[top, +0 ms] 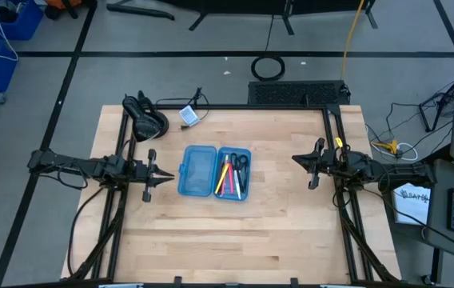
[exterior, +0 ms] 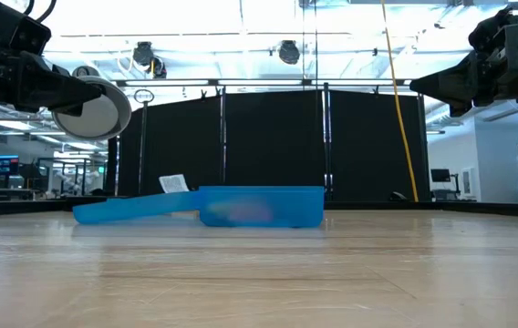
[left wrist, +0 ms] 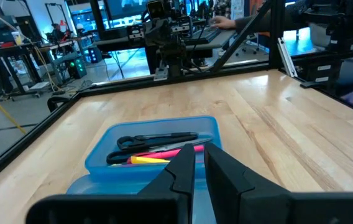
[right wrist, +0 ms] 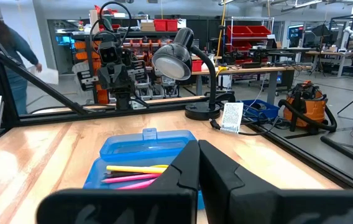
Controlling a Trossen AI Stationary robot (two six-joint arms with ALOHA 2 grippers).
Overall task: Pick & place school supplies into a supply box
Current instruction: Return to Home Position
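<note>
Supply box (top: pixel 198 170) lies open at mid-table (top: pixel 235 240), with the lid half flat toward the left arm and the tray half toward the right. In the tray are black-handled scissors (top: pixel 241 168), a pink pen (left wrist: pixel 167 151) and a yellow pen (left wrist: pixel 146 160). Left gripper (top: pixel 165 177) hangs raised just beside the lid half, fingers drawn almost together, holding nothing. Right gripper (top: pixel 296 158) is raised, well apart from the tray half, fingers pressed together, empty. Desk lamp (top: pixel 147 118) stands at the far left corner.
</note>
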